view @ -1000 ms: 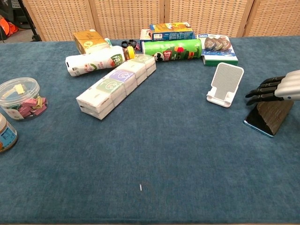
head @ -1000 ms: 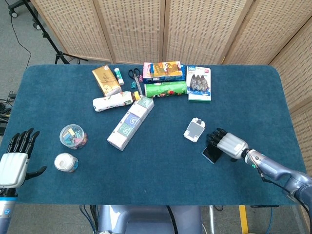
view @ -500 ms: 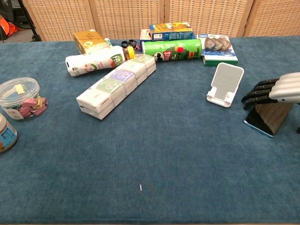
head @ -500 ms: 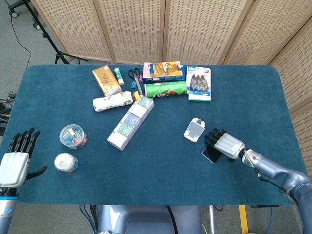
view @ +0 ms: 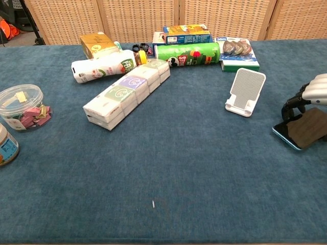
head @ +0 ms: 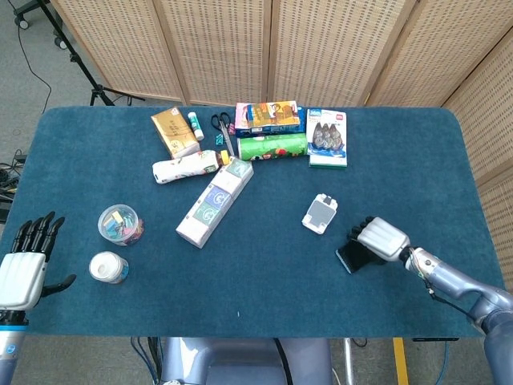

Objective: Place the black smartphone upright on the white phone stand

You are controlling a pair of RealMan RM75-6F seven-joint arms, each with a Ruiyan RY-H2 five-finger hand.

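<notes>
The black smartphone lies on the blue cloth at the right, its screen facing up and its far edge raised a little. My right hand is over that far edge, with fingers curled down around it and gripping the phone. The white phone stand stands with nothing on it just left of the hand, a short gap away. My left hand hangs at the table's near left corner with fingers spread and nothing in it; the chest view does not show it.
A long white box lies diagonally mid-table. A green can, a blue pack and small boxes line the back. A clear tub and a small jar sit at the left.
My right hand's fingers have curled from stretched over the phone to wrapped on its far edge. The phone has shifted slightly right and still shows its screen.
</notes>
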